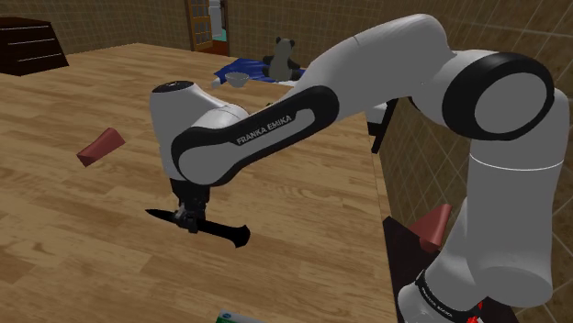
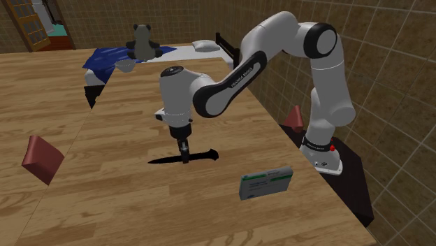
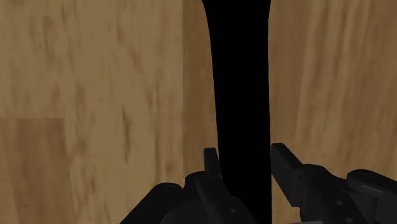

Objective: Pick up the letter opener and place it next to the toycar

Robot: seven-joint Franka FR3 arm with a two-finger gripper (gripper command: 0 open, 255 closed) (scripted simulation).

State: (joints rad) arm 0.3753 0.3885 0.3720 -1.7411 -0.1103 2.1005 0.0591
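Note:
A black letter opener (image 1: pixel 225 229) lies flat and long on the wooden table (image 1: pixel 83 239), near the shoulder view's lower middle. My gripper (image 1: pixel 190 218) points straight down at its middle. In the wrist view the black opener (image 3: pixel 242 76) runs away between the fingers (image 3: pixel 211 167), and both sit against its sides, so my gripper (image 3: pixel 245 156) is shut on it. In the second exterior view the opener (image 2: pixel 202 154) is level with the tabletop under my gripper (image 2: pixel 184 155); I cannot tell whether it is raised. A red wedge-shaped object (image 1: pixel 99 147) lies at the shoulder view's left.
A green-and-white box (image 2: pixel 265 183) stands close to the table's near edge in the second exterior view. A panda toy (image 2: pixel 143 40), a small bowl (image 2: pixel 126 65) and a blue cloth (image 2: pixel 105 58) are at the far end. Another red object (image 2: pixel 293 117) sits by the stand.

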